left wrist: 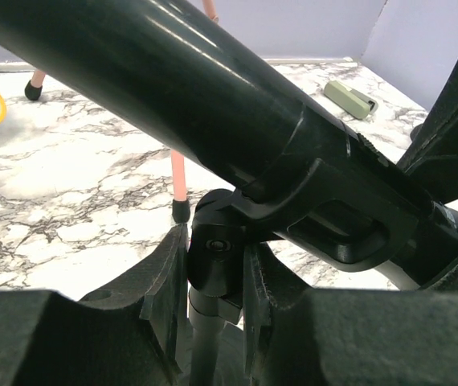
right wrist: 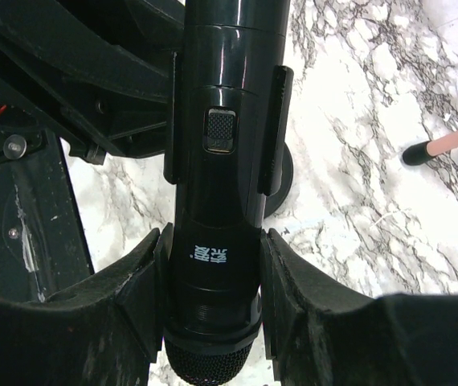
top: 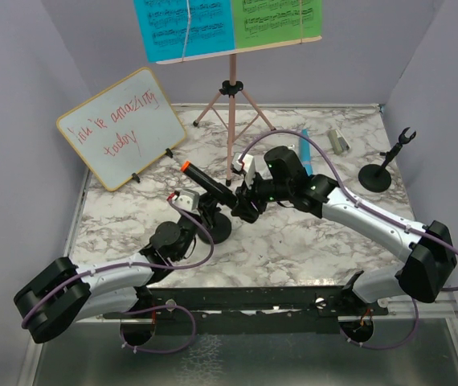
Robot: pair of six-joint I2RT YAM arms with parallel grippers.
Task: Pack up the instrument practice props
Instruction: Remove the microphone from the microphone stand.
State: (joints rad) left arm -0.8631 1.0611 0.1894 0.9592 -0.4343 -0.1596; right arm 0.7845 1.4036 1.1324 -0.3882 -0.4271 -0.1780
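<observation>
A black microphone [top: 209,183] with an orange tip lies slanted in the clip of a black round-based mic holder [top: 219,230] at mid-table. My left gripper [top: 201,211] is shut on that holder's swivel joint [left wrist: 217,253] just under the clip. My right gripper [top: 243,203] is shut on the microphone's body [right wrist: 217,257] just above its mesh head. Behind them stands the pink tripod music holder [top: 231,121], carrying a blue sheet [top: 182,28] and a green sheet [top: 277,20]. A blue microphone [top: 304,149] lies behind my right arm. A second mic holder [top: 376,173] stands empty at the right.
A yellow-framed whiteboard [top: 122,137] with red writing leans at the back left. A small grey-green block [top: 339,141] lies at the back right. A pink tripod leg [left wrist: 178,177] stands just beyond the held holder. Purple walls close in on three sides.
</observation>
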